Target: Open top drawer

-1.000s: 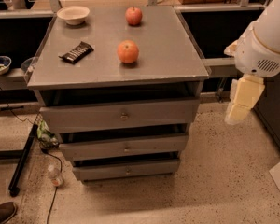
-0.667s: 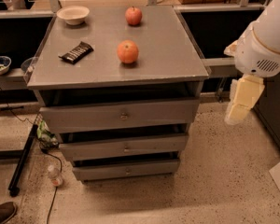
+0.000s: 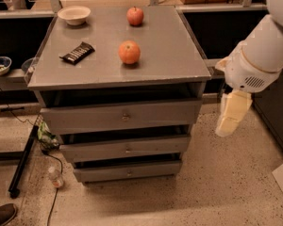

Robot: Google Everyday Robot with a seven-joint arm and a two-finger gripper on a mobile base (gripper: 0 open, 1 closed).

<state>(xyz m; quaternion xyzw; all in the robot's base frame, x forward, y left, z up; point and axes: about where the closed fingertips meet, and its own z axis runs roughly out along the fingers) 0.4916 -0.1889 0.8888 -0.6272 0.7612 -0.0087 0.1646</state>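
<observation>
From my seat, the white arm (image 3: pixel 266 51) comes in from the 2 o'clock corner and slopes down toward the middle of the right edge. Its thick wrist housing ends near 3 o'clock. Below it the gripper (image 3: pixel 231 113) hangs pointing at the floor, tilted slightly with its tip toward the cabinet (image 3: pixel 179 55). It sits out at 3 o'clock from the cabinet, off the right-hand corner, and touches nothing. It shows as one cream-coloured shape, so I cannot tell whether it is apart or together. I see nothing held in it.

The top drawer (image 3: pixel 85 119) is the uppermost of three grey fronts, directly under the cabinet's top slab, at about 9 o'clock from the gripper. Its long axis runs left to right, and the flat front faces me. A small round knob (image 3: pixel 126 117) sits at its centre. A dark gap shows between its upper edge and the slab.

The middle drawer (image 3: pixel 94 149) and bottom drawer (image 3: pixel 99 172) sit below it, each narrower.

On the slab, an orange-red fruit (image 3: pixel 129 52) lies near the centre, with a red apple (image 3: pixel 135 16) at 12 o'clock from it. A pale bowl (image 3: pixel 74 14) sits at 10 o'clock and a dark wrapped bar (image 3: pixel 77 52) at 9 o'clock.
</observation>
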